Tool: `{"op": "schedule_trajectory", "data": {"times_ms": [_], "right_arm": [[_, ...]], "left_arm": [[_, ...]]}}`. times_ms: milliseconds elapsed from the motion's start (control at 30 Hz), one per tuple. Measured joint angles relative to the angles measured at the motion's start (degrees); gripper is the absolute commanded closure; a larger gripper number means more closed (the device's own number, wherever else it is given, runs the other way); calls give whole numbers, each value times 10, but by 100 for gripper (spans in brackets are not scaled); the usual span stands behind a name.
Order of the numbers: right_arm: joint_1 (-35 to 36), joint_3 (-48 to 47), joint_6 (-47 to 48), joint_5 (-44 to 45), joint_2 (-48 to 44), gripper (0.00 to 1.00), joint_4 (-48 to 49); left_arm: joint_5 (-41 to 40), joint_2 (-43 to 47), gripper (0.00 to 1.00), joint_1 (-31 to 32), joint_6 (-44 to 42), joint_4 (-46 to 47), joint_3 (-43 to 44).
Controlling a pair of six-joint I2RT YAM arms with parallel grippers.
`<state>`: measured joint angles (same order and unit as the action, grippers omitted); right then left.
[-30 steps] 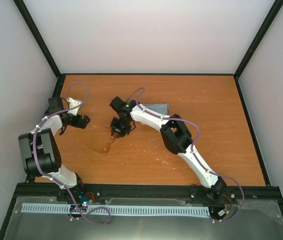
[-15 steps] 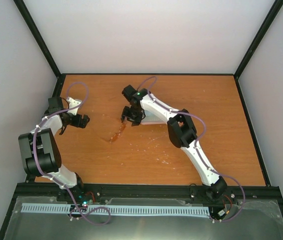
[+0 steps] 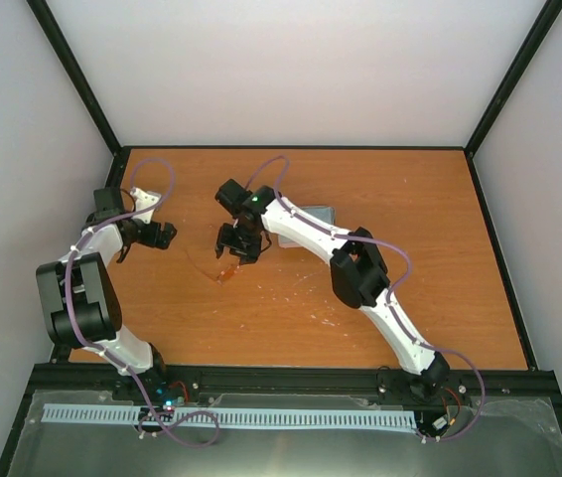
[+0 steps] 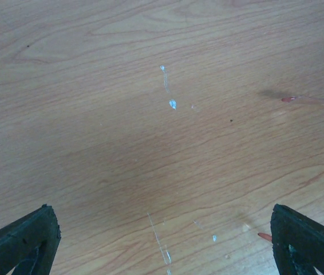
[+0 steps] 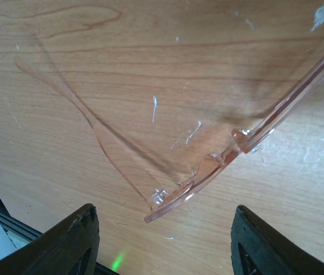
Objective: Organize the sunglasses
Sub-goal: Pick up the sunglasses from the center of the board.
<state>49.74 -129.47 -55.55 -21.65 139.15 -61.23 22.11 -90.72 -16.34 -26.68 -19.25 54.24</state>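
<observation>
From above, the sunglasses (image 3: 223, 271) are being seen just beside the right gripper (image 3: 235, 248); the left gripper (image 3: 165, 236) is being held well left of it. Left wrist view: jaws are being held spread. Right wrist view: jaws are being held spread, with the sunglasses (image 5: 219, 160) lying unpinched just ahead.

Wood desk boxed in by pale walls
An orange-brown, white-scuffed desk (image 3: 440, 258) fills the centre. Plain white walls (image 3: 301, 70) rise at 9, 12 and 3 o'clock, with black frame posts (image 3: 74, 75) in the corners. At 6 o'clock, a grey metal ledge (image 3: 360, 447) carries a white slotted strip (image 3: 261, 418).
</observation>
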Motion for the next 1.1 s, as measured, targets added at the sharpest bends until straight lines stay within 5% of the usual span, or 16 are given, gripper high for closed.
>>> {"op": "schedule_trajectory", "data": {"times_ms": [400,667,867,1100], "right_arm": [[1,49,-71,2,0,40,32],[1,65,-94,5,5,56,48],[1,53,-102,17,23,59,52],[1,43,-102,29,35,88,51]], "left_arm": [[0,0,1,-1,0,7,-3],[1,1,0,-5,0,17,-21],[0,2,1,-7,0,23,-28],[1,2,0,-8,0,30,-29]]}}
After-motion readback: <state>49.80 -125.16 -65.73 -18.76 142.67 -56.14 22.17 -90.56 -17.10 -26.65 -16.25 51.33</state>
